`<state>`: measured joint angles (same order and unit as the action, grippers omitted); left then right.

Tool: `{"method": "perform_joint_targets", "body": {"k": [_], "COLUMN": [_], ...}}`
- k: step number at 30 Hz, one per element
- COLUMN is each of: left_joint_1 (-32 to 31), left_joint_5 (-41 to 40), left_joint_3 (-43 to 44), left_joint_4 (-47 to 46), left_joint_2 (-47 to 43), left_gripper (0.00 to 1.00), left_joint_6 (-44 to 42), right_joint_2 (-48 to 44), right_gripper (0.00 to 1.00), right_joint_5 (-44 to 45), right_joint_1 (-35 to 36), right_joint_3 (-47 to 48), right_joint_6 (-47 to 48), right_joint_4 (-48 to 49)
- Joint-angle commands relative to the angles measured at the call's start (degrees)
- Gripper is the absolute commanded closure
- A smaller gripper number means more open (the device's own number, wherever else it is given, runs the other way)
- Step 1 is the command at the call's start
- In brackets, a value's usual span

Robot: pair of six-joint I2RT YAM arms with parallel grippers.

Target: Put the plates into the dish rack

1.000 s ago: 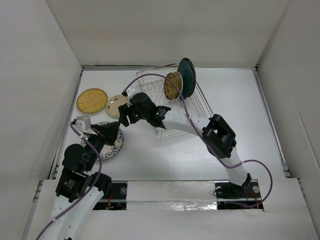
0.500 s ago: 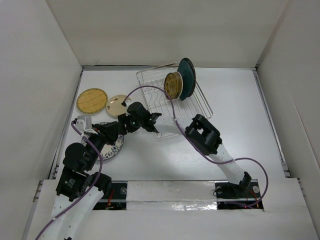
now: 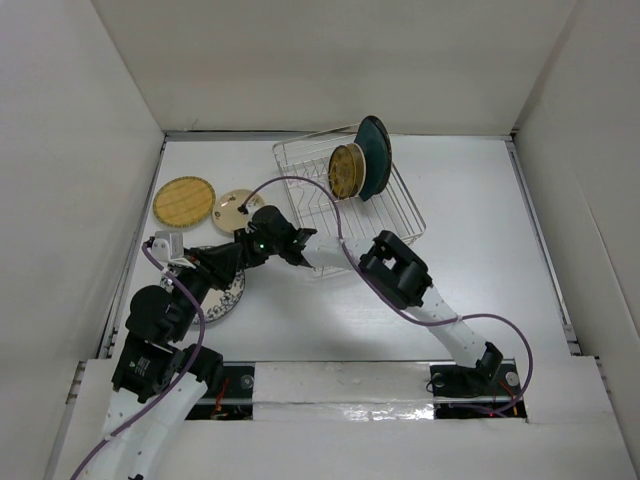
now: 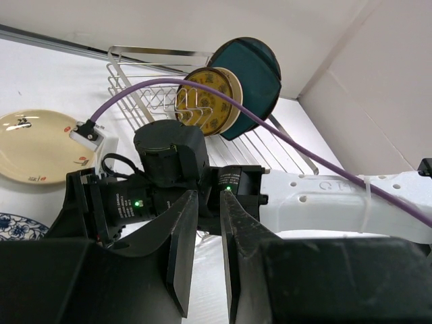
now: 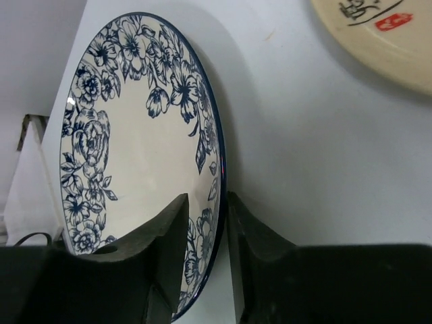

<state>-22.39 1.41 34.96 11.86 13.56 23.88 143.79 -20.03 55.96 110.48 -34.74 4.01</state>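
1. The blue-flowered plate is sitting on the white table toward its 8 o'clock side, near the left arm. Its rim is running up between the two fingers of the right gripper.
2. The right gripper is reaching across toward 9 o'clock. Its jaws are straddling that rim with only a narrow gap, and I cannot tell whether the pads are actually pressing on it.
3. The left gripper is hanging over the same plate, pointing toward 2 o'clock and facing the right gripper nose to nose. Its jaws are standing a thin slot apart, with nothing showing between them.
4. A cream plate with a small red stamp is lying flat at the blue-flowered plate's 12 o'clock. A yellow woven plate is lying just beside it, at 11 o'clock.
5. The wire rack is sitting at the blue-flowered plate's 2 o'clock.
6. At the rack's 12 o'clock end, a gold plate and a teal plate are standing on edge. The teal plate is leaning just behind the gold one.
7. A purple cable is arching over the right arm.
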Motion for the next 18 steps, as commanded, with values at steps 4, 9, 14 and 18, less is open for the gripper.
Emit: {"method": "perform_joint_targets", "body": {"k": [4,9,14,18], "left_joint_1": [0.07,0.07,0.07,0.07], "left_joint_5": [0.70,0.70,0.17,-0.44], "left_joint_3": [-0.07,0.11,0.37,0.20], "left_joint_4": [-2.72,-2.45,-2.01,-2.01], "left_joint_2": [-0.64,-0.64,-1.26,-3.01], "left_gripper": [0.82,0.81,0.81,0.81], "left_joint_6": [-0.24,-0.24,-0.06,0.11], "right_joint_2": [2.82,2.47,-3.06,-9.56], "right_gripper": [0.81,1.00,1.00,1.00], "right_joint_5": [-6.77,-9.84,-12.49,-9.25], "right_joint_1": [1.86,2.39,2.39,1.78], "right_joint_3": [-1.84,-1.58,-2.98,-3.69], "right_joint_6": [-2.53,-2.61,-3.05,-3.58], "right_joint_4": [3.46,4.25,9.77,12.60]}}
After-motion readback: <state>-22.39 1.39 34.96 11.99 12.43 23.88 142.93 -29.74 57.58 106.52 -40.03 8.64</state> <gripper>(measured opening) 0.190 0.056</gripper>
